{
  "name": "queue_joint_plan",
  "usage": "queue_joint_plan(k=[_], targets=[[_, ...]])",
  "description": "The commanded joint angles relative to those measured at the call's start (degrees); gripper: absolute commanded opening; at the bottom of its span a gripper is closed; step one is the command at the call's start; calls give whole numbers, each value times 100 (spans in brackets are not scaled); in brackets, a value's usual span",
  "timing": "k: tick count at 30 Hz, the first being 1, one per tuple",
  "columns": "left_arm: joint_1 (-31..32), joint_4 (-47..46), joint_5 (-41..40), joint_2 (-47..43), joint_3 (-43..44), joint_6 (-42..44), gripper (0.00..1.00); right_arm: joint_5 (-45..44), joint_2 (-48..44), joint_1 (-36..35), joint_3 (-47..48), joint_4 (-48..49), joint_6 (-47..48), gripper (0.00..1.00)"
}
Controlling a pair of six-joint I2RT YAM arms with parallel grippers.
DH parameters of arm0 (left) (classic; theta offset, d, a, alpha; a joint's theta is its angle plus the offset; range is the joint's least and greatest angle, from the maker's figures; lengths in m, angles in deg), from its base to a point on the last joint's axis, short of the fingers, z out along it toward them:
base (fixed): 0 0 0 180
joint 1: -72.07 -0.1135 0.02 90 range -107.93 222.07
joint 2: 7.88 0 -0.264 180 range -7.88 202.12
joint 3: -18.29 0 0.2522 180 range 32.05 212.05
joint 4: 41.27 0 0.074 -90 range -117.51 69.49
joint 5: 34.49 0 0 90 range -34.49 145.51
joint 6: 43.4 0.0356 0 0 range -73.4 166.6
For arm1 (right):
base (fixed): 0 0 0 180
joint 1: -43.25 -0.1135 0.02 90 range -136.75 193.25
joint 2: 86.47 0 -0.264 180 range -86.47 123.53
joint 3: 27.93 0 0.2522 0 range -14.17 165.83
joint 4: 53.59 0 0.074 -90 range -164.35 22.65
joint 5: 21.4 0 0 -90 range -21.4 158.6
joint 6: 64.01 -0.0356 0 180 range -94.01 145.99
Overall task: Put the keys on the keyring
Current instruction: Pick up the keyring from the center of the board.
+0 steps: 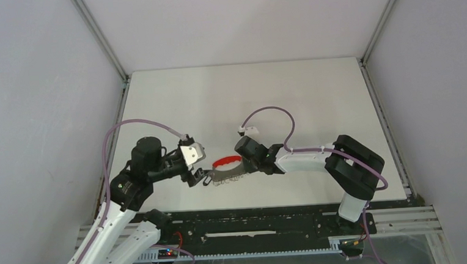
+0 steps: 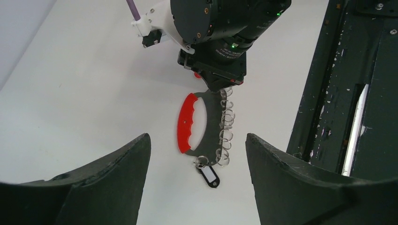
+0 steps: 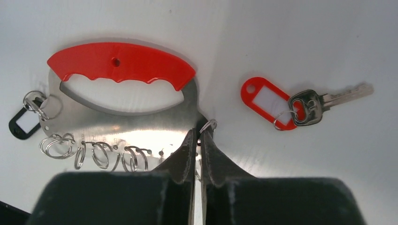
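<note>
Pinning the plate [image 3: 141, 126] by its end, right fingers [image 3: 180, 159] clamp shut on it; left fingers [image 2: 108, 178] hang open. Next, likely: fetch the key [image 3: 306, 108] at three o'clock, thread a ring [image 3: 209, 125].

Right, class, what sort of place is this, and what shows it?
Probably a robot test cell: a white table boxed in by plain grey walls, with a left arm and right arm bolted to a metal rail at its edge.

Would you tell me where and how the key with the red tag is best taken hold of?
Probably by the red tag, pinched across its two long sides from straight above: it lies flat with bare table both sides, and is broader than the thin key.
</note>
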Motion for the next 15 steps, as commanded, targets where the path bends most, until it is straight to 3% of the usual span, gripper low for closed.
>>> queue_joint_plan(k=[1, 10, 13, 15], targets=[[-35, -45, 119, -129, 73, -222, 78, -362, -91, -1, 133, 161, 292, 2], [-29, -90, 298, -240, -68, -264, 79, -8, -764, -152, -127, 1260, 1243, 0], [-31, -223, 438, -357, -221, -62, 83, 291, -1266, -230, -382, 1811, 1694, 0], [-36, -434, 432, -416, -316, -76, 92, 566, -1573, -220, -555, 2021, 1814, 0]])
